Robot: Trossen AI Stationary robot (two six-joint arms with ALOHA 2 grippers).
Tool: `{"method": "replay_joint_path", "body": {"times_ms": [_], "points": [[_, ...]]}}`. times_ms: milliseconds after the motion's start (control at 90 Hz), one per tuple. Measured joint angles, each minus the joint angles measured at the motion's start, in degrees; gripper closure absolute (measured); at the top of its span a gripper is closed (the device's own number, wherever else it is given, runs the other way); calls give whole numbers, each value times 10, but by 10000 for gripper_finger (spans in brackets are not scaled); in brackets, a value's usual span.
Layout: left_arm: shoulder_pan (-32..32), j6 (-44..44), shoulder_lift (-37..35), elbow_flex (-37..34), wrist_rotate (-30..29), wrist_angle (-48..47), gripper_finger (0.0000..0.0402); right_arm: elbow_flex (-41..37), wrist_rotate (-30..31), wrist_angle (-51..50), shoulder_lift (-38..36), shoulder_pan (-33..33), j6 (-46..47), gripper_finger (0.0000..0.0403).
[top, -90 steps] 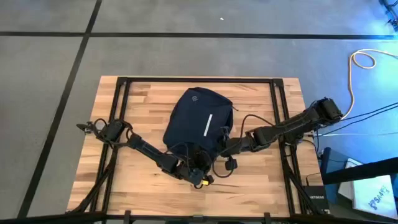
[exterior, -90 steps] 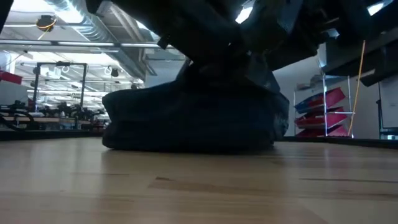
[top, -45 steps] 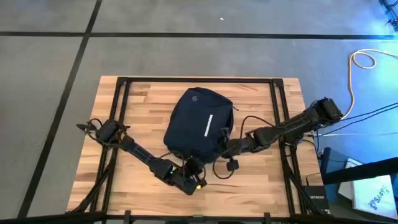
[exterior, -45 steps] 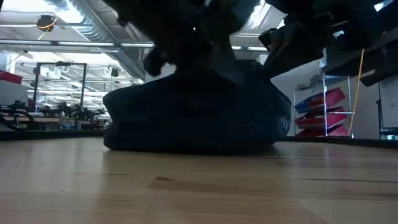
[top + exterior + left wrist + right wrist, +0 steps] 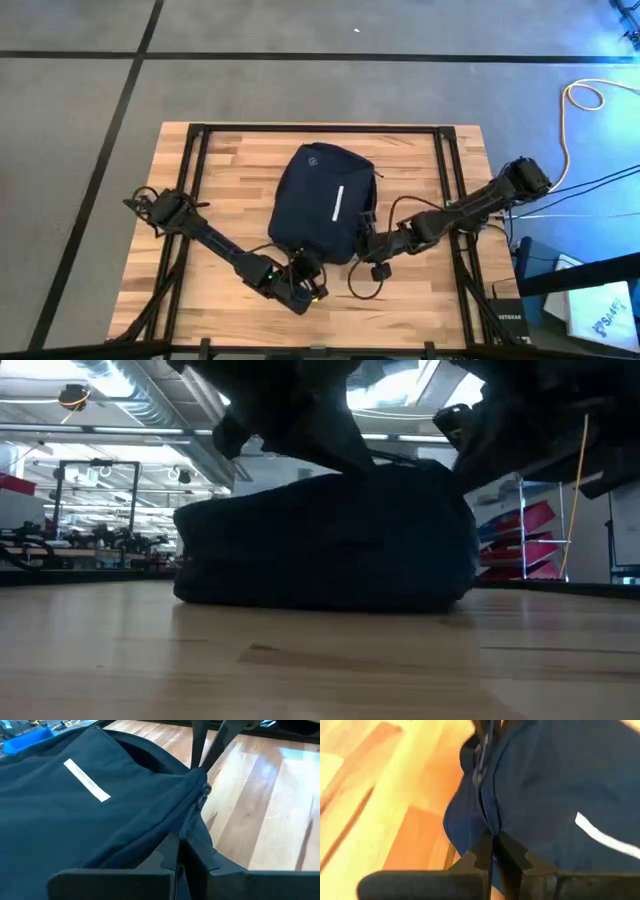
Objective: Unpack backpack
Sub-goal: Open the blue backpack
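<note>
The dark navy backpack (image 5: 325, 203) lies flat on the wooden table, white stripe up, its logo end toward the far edge. My left gripper (image 5: 306, 273) is at the bag's near edge and is shut on it. My right gripper (image 5: 367, 247) is at the bag's near right corner, shut on the seam there. In the low view the backpack (image 5: 325, 530) is a dark mound with both arms above it. Its opening and contents are hidden. My left gripper pinches a raised fold of navy fabric at the backpack's near edge (image 5: 186, 827) between its two fingers. It comes from the table's left side, slanting down. The fold runs up to a zipper pull (image 5: 203, 794); the rest of the bag lies on the table. My right gripper pinches the zipper seam at the backpack's near right corner (image 5: 490, 822) between its two fingers, with the fingers in line with the seam. It comes at the bag from the table's right side. The bag's body rests on the table.
Bare wooden table (image 5: 215, 170) lies to the left, right and near side of the backpack. A black frame (image 5: 196, 150) runs around the tabletop. Loose black cables (image 5: 365, 285) hang from the arms by the bag's near edge.
My left gripper has drawn back toward the table's left and slightly toward the bag's near edge. My right gripper has moved toward the near edge along the bag's right corner. In the low view the bag's top on the right side now stands higher.
</note>
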Motion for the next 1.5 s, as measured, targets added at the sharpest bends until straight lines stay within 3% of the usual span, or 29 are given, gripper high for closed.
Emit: {"method": "replay_joint_path", "body": {"times_ms": [533,1078,1278,1500], "points": [[-7,-40,0,0,0,-27,401,0,59,-154,-13,105,159,402],[-1,-38,0,0,9,-21,401,0,180,-410,-114,199,497,403],[3,-10,0,0,15,-21,401,0,178,-494,-139,204,564,403],[18,73,-4,0,59,-39,401,-1,111,-573,-144,203,630,403]]}}
